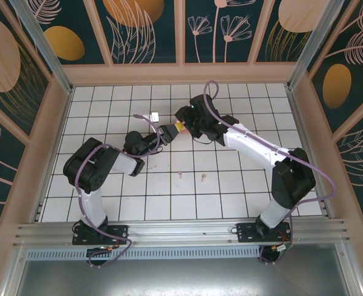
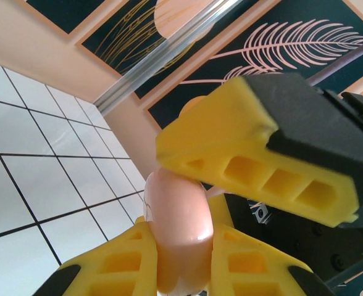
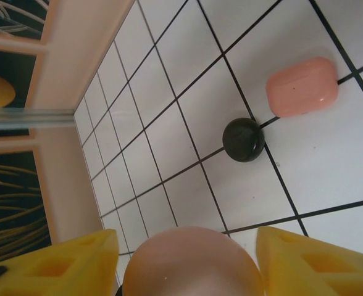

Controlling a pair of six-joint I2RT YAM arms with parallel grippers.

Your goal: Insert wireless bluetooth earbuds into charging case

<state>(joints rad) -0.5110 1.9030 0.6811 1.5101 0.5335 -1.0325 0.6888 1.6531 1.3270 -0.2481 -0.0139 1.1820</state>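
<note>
A pale peach charging case [image 2: 176, 209] is held above the tiled floor between both grippers. My left gripper [image 2: 178, 253] is shut on its lower body, yellow fingers [image 2: 116, 262] pressing both sides. My right gripper [image 3: 187, 243] is opening around the case's rounded top [image 3: 191, 265], and one of its fingers [image 2: 255, 163] lies against the case in the left wrist view. In the top view the two grippers meet nose to nose, left [image 1: 164, 131] and right [image 1: 183, 127]. Two pale peach earbuds [image 1: 180, 174] [image 1: 204, 179] lie on the tiles nearer the bases. Pink and black buds are out of view.
A pink case [image 3: 302, 86] and a round black case [image 3: 244, 139] lie shut on the tiles below the right gripper. A small white object [image 1: 155, 116] sits near the left gripper. Wooden walls [image 1: 181, 73] ring the floor.
</note>
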